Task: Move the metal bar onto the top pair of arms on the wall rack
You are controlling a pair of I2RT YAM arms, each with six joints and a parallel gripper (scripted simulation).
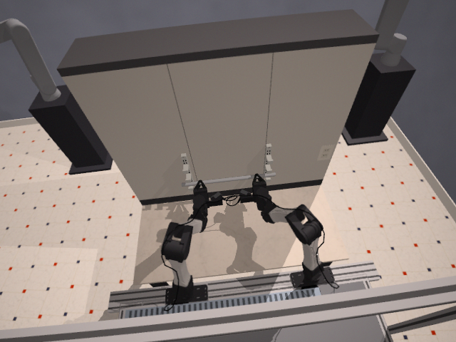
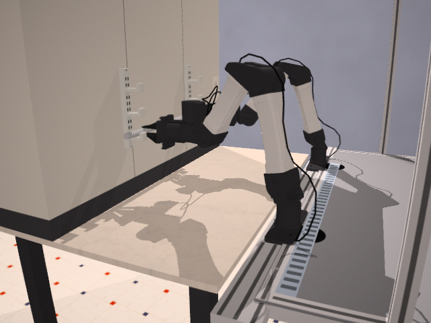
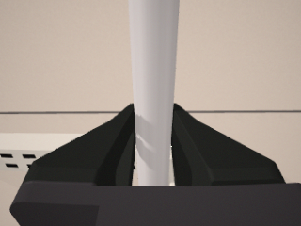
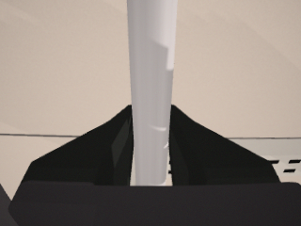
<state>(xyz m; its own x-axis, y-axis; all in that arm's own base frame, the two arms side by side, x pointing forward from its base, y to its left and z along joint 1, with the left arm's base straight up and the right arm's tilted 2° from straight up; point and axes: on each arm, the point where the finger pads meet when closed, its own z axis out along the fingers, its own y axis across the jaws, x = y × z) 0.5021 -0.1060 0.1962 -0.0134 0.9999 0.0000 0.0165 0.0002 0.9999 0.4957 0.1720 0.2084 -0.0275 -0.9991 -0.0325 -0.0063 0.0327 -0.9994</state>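
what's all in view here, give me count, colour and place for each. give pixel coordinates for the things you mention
metal bar (image 1: 224,180) (image 2: 129,134) (image 3: 153,71) (image 4: 151,85): one, silver-grey, low at the wall rack
wall rack (image 1: 268,149) (image 2: 123,104): two uprights with arms, white, on the wall
wall (image 1: 221,110) (image 2: 79,104): one, beige, behind the rack
outlet plate (image 1: 329,152): one, pale, on the wall
tabletop (image 1: 206,261) (image 2: 139,257): one, beige, before the wall
black pedestals (image 1: 70,136): two, flanking the wall, each bearing a grey arm
floor (image 1: 36,206) (image 2: 93,288): one, cream with red and blue squares
left gripper (image 1: 200,182) (image 2: 149,132) (image 3: 153,112): one, black, shut on the bar
right gripper (image 1: 257,177) (image 4: 151,110): one, black, shut on the bar
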